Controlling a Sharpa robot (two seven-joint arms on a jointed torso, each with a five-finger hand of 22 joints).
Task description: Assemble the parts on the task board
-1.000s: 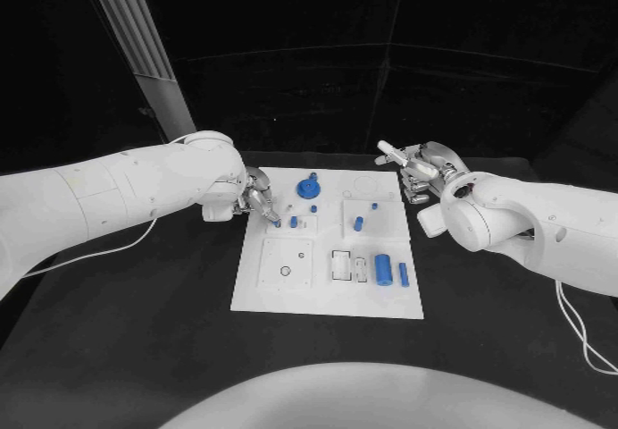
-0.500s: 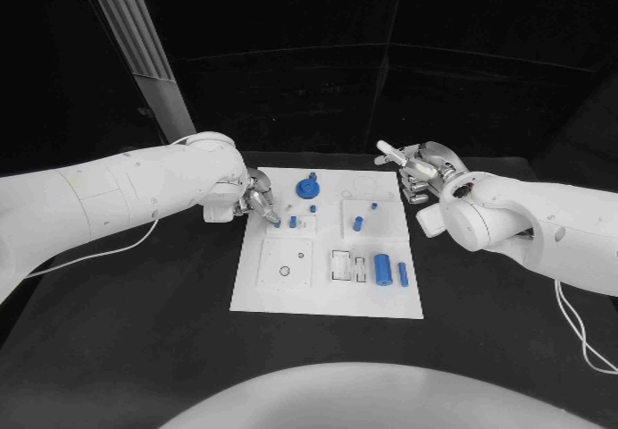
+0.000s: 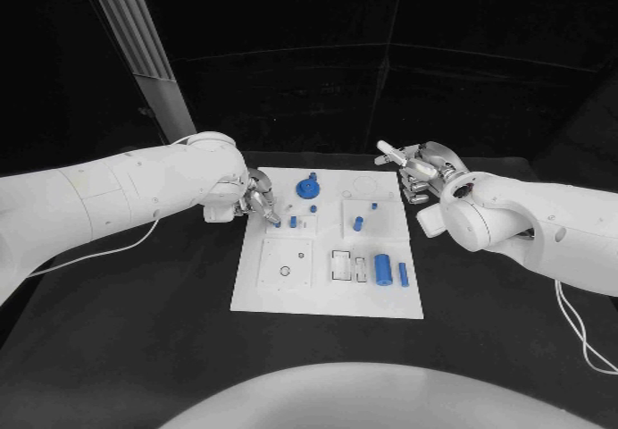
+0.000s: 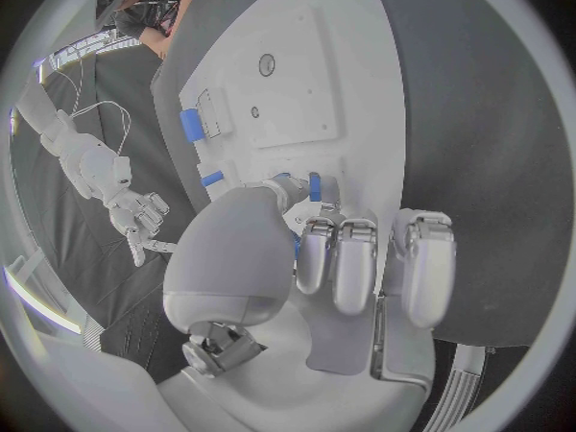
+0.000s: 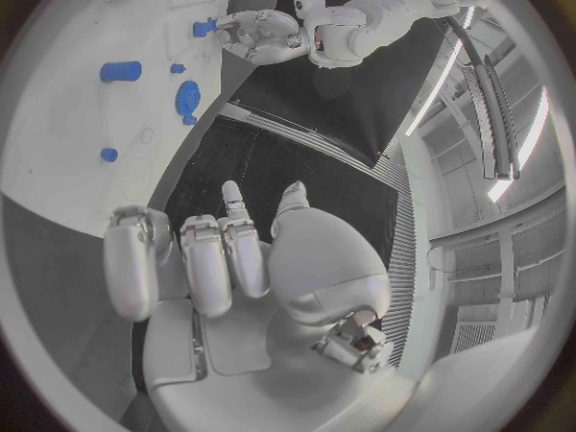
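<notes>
The white task board [image 3: 329,290] lies in the middle of the black table. My left hand [image 3: 258,201] hangs over its left edge, fingers curled, and pinches a small blue peg [image 3: 277,224] against the board. From the left wrist, that peg [image 4: 315,185] sits at the tip of the thumb of my left hand [image 4: 348,259]. My right hand [image 3: 419,170] is raised off the board's far right corner with its fingers apart, holding nothing. The right wrist view shows my right hand [image 5: 228,259] above the table.
On the board are a round blue knob [image 3: 308,188], short pegs [image 3: 358,222], a blue cylinder [image 3: 382,265] and a slim blue bar [image 3: 403,274]. A ribbed metal post [image 3: 148,67] stands at the back left. Thin cables [image 3: 90,255] trail from both arms.
</notes>
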